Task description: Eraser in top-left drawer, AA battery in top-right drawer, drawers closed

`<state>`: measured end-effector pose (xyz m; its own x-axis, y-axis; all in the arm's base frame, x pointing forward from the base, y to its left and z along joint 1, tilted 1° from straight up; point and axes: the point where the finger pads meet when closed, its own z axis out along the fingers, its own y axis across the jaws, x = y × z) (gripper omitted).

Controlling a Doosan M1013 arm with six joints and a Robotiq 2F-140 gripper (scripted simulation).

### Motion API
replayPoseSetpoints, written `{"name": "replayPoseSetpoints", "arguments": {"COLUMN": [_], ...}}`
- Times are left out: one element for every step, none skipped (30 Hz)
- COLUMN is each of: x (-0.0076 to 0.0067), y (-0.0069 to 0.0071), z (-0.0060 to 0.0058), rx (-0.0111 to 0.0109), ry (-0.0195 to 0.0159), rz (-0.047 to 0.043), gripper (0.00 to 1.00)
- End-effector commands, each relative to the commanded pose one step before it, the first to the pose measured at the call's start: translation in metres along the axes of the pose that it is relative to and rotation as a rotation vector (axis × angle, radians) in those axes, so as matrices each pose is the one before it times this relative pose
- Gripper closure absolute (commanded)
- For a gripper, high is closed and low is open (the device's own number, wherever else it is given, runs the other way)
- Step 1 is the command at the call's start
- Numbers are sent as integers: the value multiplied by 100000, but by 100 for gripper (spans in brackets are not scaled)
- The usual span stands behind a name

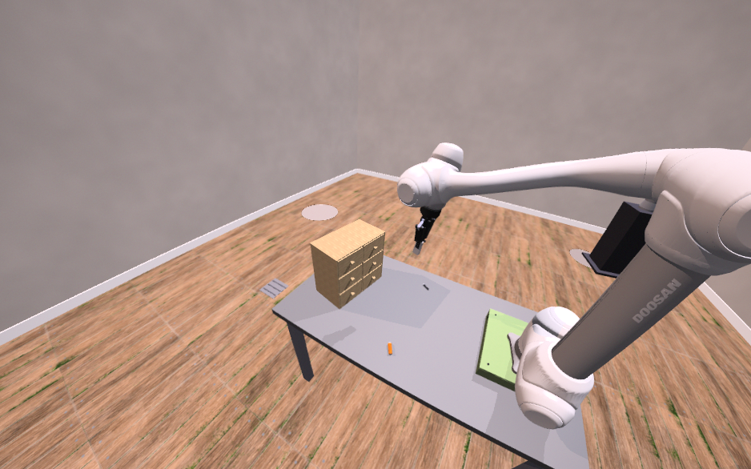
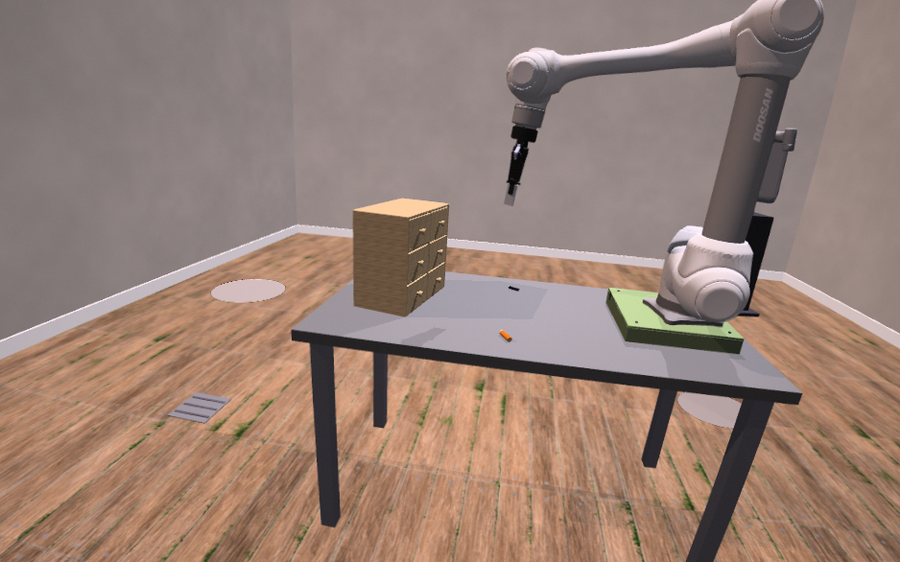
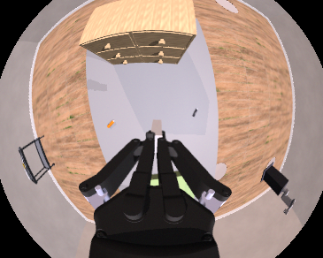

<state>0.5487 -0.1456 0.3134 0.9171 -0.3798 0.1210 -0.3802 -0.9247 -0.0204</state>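
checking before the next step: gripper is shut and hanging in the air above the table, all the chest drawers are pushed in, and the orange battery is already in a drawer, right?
One thing is wrong: the orange battery is not in a drawer. It lies on the table near the front edge, as the exterior view shows. The rest holds: the gripper is shut and hangs above the table, and the chest has all its drawers pushed in.
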Motion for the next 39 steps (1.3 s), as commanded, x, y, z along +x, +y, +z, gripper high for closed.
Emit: {"name": "replayPoseSetpoints", "arguments": {"x": [315,116,120,122,123,125,125,125,124,122,121,117,0,0,116,109,107,99,96,88,81,74,65,59,46,44,30,24,14,0,0,4,-3,12,2,-12,-31,12,20], "y": [2,-1,0,0,-1,0,-1,0,0,-1,1,-2,0,0,2,-2,2,-2,2,-1,1,2,-3,7,-12,18,-4,10,18,0,0,1,-2,69,18,-34,-87,73,82], "z": [398,155,167,181,182,202,206,216,228,231,250,247,0,0,269,264,286,281,299,297,309,313,314,328,314,342,326,340,304,0,0,276,203,133,128,123,117,53,45], "rx": [12,2,0,-2,4,-4,1,0,-2,4,-5,7,0,0,-8,8,-10,7,-9,3,-4,-6,9,-25,39,-59,14,-31,-59,0,0,-7,5,-216,-56,106,270,-226,-257], "ry": [4260,1669,1745,1818,1909,1968,2050,2120,2182,2258,2304,2381,0,0,2417,2488,2518,2580,2607,2657,2685,2718,2750,2767,2803,2808,2840,2855,2587,0,0,2338,1786,1104,1092,1066,1026,483,422], "rz": [6,-1,0,1,-2,2,-1,0,1,-2,3,-3,0,0,4,-4,4,-3,3,-1,1,2,-3,7,-10,13,-3,6,9,0,0,1,-1,21,6,-8,-19,14,16], "gripper": [100,100,100,100,100,100,100,100,100,100,100,100,100,100,100,100,100,100,100,100,100,100,100,100,100,100,100,100,100,100,100,100,100,100,100,100,100,100,100]}}
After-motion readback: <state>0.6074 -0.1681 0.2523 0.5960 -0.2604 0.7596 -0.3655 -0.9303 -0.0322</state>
